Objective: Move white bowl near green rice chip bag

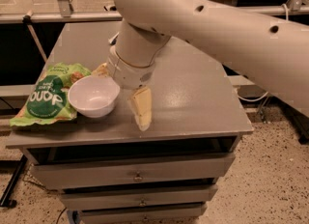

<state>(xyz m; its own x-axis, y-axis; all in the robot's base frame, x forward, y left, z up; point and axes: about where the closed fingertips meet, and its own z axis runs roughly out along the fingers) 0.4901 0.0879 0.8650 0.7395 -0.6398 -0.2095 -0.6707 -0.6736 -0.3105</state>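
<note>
The white bowl (93,95) stands upright on the grey table (193,92), at its front left. Its left rim touches or slightly overlaps the green rice chip bag (47,94), which lies flat at the table's left edge. My gripper (121,97) hangs from the big white arm just right of the bowl. It is open and holds nothing. One tan finger (141,108) points down at the table in front, to the right of the bowl. The other finger (102,69) shows behind the bowl's far rim.
The table top sits on a drawer cabinet (135,175) whose top drawer is slightly open. A metal rail and frame (58,15) run behind the table. The white arm (231,30) spans the upper right of the view.
</note>
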